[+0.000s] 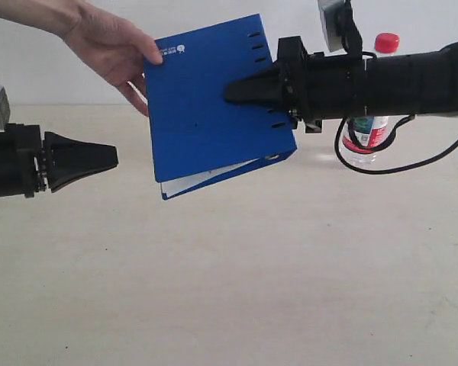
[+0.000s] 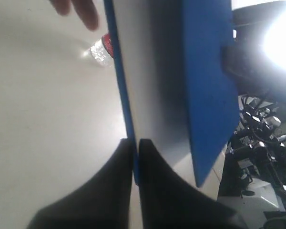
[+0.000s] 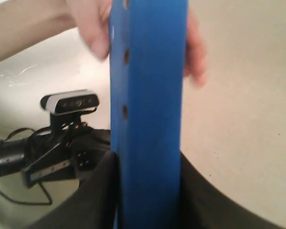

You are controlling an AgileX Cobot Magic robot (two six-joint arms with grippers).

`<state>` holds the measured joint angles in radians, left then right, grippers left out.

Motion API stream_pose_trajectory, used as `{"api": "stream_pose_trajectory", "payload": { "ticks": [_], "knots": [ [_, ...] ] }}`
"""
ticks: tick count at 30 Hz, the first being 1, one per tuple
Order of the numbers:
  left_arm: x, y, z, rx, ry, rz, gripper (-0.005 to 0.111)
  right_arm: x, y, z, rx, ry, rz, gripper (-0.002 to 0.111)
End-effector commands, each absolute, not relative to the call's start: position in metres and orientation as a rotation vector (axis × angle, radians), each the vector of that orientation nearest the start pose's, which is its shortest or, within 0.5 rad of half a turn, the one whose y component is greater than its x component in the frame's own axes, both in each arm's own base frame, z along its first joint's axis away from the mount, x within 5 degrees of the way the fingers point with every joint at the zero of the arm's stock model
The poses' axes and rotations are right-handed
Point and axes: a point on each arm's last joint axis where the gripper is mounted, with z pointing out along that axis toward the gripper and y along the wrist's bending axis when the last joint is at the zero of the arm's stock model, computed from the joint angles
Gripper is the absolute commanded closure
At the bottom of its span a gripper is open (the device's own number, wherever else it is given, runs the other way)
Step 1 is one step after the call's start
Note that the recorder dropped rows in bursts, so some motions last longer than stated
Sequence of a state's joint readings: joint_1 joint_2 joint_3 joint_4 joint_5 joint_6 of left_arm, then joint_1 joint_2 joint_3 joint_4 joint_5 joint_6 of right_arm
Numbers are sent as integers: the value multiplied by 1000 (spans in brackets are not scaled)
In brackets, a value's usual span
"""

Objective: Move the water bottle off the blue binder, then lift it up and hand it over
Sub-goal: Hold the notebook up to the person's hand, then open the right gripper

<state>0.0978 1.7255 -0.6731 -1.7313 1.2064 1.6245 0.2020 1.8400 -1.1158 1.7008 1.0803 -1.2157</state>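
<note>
The blue binder [image 1: 202,114] hangs tilted in the air above the table, white pages showing at its lower edge. My right gripper [image 1: 233,91] is shut on its slotted spine side [image 3: 150,71], one finger on each face. A person's hand [image 1: 111,46] grips the binder's upper left corner. The water bottle [image 1: 370,130] with the red cap stands upright on the table behind my right arm, apart from the binder; it also shows in the left wrist view [image 2: 102,50]. My left gripper [image 1: 114,156] is shut and empty, a short way left of the binder.
The beige table [image 1: 229,290] spreads under everything. A black cable [image 1: 366,166] loops down from my right arm in front of the bottle. The left arm with its wrist camera [image 3: 69,102] shows beyond the binder. Equipment stands off the table [image 2: 262,143].
</note>
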Motion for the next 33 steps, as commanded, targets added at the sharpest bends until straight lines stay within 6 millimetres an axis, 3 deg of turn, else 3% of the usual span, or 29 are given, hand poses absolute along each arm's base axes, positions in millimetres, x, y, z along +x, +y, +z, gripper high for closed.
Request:
{"api": "stream_pose_trajectory", "payload": {
  "ticks": [1, 16, 22, 25, 28, 29, 30, 33],
  "knots": [
    [258, -59, 191, 279, 1978, -1379, 102, 347, 156, 242, -272, 2041, 1526, 109],
    [235, -62, 190, 359, 1956, -1332, 102, 349, 155, 240, -251, 2055, 1494, 109],
    [235, -62, 191, 363, 1953, -1329, 102, 349, 155, 240, -343, 2016, 1423, 108],
    [235, -62, 191, 363, 1953, -1329, 102, 350, 154, 240, -350, 2011, 1414, 89],
    [235, -62, 191, 363, 1953, -1329, 102, 351, 152, 235, -334, 2059, 1364, 37],
    [235, -62, 191, 363, 1953, -1329, 102, 352, 151, 233, -330, 2079, 1336, 13],
    [235, -62, 191, 363, 1953, -1329, 102, 352, 150, 231, -359, 2099, 1293, 4],
    [235, -62, 191, 363, 1953, -1329, 102, 349, 147, 224, -441, 2175, 1176, 8]
  ]
}}
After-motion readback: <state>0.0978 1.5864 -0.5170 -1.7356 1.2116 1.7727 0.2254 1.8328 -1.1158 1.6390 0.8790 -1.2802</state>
